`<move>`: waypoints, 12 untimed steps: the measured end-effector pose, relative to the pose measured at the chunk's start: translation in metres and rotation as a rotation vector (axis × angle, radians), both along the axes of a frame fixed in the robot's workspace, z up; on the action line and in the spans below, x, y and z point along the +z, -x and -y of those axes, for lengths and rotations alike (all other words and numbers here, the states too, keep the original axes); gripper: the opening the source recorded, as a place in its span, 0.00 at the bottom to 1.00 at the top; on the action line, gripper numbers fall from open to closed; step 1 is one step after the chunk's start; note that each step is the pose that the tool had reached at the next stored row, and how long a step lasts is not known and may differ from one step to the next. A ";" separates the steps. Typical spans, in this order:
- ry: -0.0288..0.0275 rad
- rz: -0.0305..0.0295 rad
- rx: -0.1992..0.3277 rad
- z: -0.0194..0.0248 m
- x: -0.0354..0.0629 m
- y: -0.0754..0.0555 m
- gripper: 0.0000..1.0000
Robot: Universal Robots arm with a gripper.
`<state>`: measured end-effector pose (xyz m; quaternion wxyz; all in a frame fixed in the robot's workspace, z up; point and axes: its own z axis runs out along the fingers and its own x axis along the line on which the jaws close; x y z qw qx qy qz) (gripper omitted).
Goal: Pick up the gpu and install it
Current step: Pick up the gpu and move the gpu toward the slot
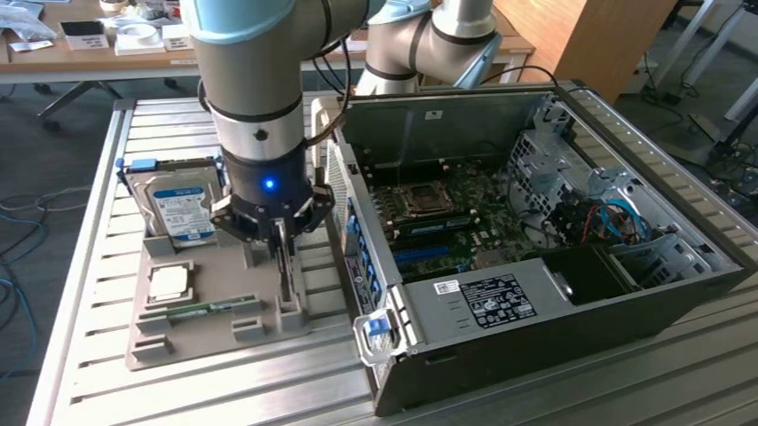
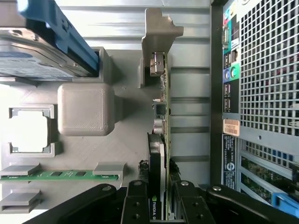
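Arm: grey and pale blue Universal Robots arm reaching down over the tray at the exterior view's left
Claw: black two-fingered gripper point(image 1: 282, 238) point(image 2: 161, 185), clenched on the card, one finger against each face
Task item: gpu point(image 1: 286, 280) point(image 2: 162, 116), a thin dark expansion card with a green board edge and a pale metal bracket at its far end, held long edge down
Item location: held just above its slot in the grey moulded plastic parts tray point(image 1: 190, 351) point(image 2: 126, 100), on the tray's side nearest the computer
Tray, other contents: silver hard drive with a blue-white label and blue carrier point(image 1: 180, 209) point(image 2: 37, 51); square silver processor point(image 1: 169, 282) point(image 2: 29, 133); narrow green memory stick point(image 1: 201, 310) point(image 2: 58, 175)
Computer: black tower case point(image 1: 533, 355) point(image 2: 261, 70) lying on its side with the side panel off, green motherboard point(image 1: 450, 213) exposed, just beside the tray
Support: ribbed aluminium table point(image 1: 83, 373) under tray and case
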<state>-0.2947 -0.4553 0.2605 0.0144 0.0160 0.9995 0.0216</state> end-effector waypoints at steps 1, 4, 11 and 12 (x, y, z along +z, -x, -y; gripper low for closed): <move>0.0000 0.0001 0.000 0.0000 0.0038 0.000 0.27; 0.0000 0.0000 0.000 0.0000 0.0159 0.000 0.27; 0.0000 0.0000 0.000 0.0000 0.0459 0.000 0.27; 0.0000 0.0000 0.000 0.0000 0.0492 0.000 0.27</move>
